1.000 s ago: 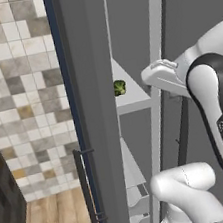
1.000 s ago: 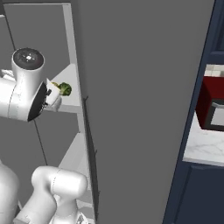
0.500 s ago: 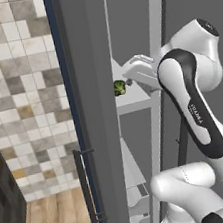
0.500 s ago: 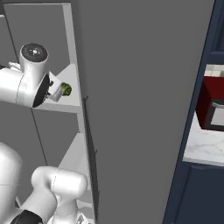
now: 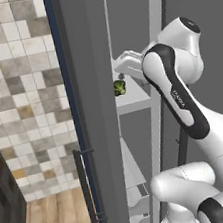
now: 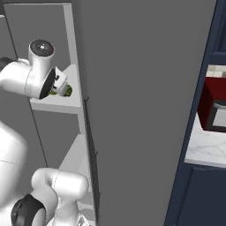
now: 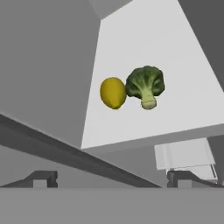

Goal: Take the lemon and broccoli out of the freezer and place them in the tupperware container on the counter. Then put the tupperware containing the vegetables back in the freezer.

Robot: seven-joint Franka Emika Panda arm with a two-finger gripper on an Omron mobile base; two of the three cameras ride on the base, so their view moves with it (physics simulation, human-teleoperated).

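The jaws (image 7: 111, 179) are spread wide and empty, with nothing touched. Ahead of them, past the shelf edge, the lemon (image 7: 113, 92) and the broccoli (image 7: 145, 85) are seen side by side and touching on a white shelf (image 7: 183, 65) of the freezer (image 5: 96, 111). Neither has been lifted, so the task is judged barely begun: both pickups, the filling of the container and its return are left.
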